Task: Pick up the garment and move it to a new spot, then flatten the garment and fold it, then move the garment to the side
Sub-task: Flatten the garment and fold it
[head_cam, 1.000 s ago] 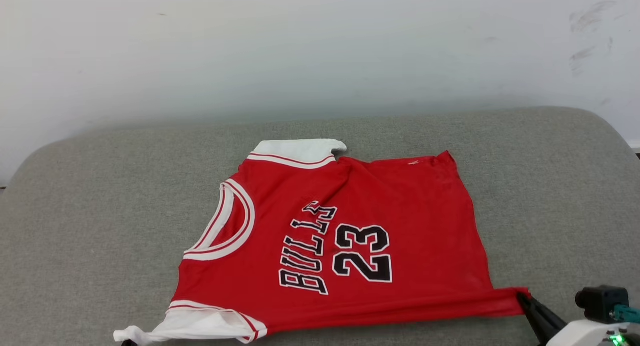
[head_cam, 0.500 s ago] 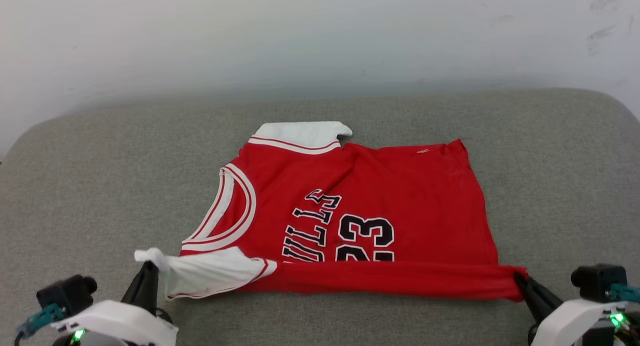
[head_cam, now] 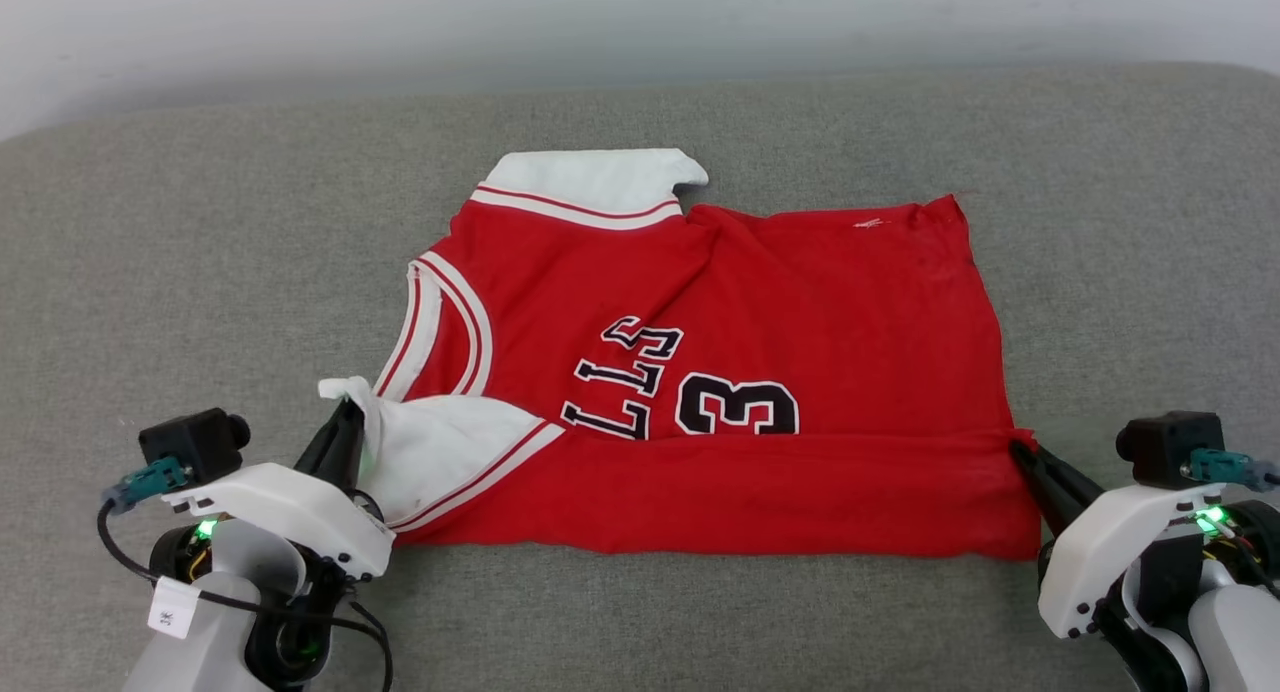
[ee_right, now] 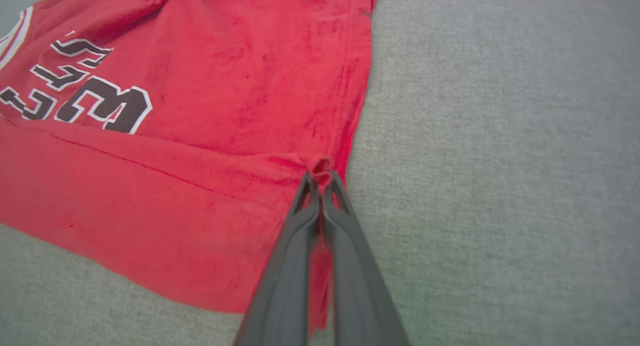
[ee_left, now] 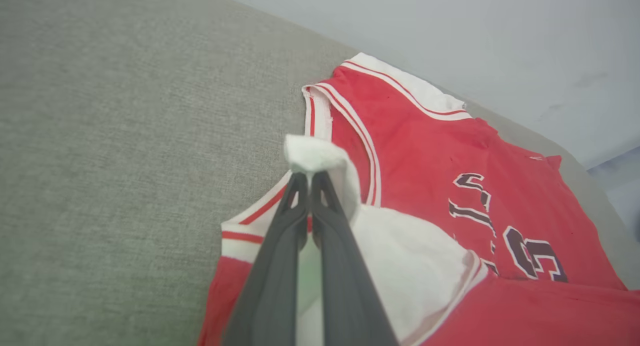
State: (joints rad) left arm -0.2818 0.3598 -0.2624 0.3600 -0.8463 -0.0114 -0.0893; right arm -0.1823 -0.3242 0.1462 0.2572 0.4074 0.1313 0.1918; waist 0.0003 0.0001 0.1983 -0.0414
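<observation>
Since the earlier frame, the near edge of the red jersey has travelled further over its chest, and the folded band now hides part of the lettering and the first numeral. The jersey lies front-up on the grey cushion, spread ahead of and between both grippers. The left gripper is clamped tight on the white sleeve at its tip. The right gripper is clamped tight on the red hem corner. Judged step in hand: the lengthwise fold, nearly done. The next move calls for both arms to release the band where it is.
</observation>
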